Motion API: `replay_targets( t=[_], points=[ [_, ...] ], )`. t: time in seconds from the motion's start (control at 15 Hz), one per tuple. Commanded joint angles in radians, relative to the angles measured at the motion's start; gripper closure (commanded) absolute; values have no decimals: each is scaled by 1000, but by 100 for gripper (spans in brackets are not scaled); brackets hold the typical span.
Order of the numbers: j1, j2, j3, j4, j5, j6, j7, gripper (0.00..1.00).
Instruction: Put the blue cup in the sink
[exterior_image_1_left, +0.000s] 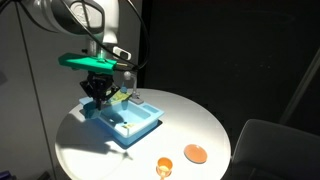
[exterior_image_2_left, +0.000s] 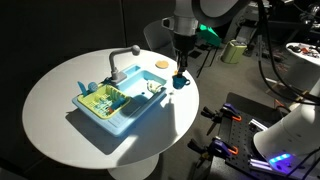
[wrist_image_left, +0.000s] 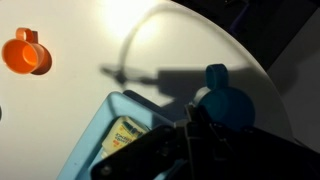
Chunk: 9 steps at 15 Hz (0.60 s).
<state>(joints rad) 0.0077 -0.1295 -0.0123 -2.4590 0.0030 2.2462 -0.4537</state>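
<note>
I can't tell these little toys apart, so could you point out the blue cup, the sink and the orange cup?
blue cup (wrist_image_left: 228, 102): wrist view, its round teal body.
sink (exterior_image_2_left: 138, 118): an exterior view, its outer side wall.
orange cup (wrist_image_left: 23, 57): wrist view, its round body.

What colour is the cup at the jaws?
Teal-blue; the cup shows best in the wrist view.

Both exterior views overlook the table (exterior_image_2_left: 60, 90) and sink (exterior_image_2_left: 122, 124) from different sides; the wrist view looks down closely.

Orange cup (wrist_image_left: 25, 54), orange disc (exterior_image_1_left: 195, 154), white table (exterior_image_1_left: 205, 115)
</note>
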Motion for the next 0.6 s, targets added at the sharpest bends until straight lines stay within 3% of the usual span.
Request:
replay_targets(
  t=[0.0, 0.53],
  points=[
    [8, 1, -6, 1, -1, -2, 1, 95],
    [0, 9, -17, 11, 1, -5, -4, 99]
  ],
)
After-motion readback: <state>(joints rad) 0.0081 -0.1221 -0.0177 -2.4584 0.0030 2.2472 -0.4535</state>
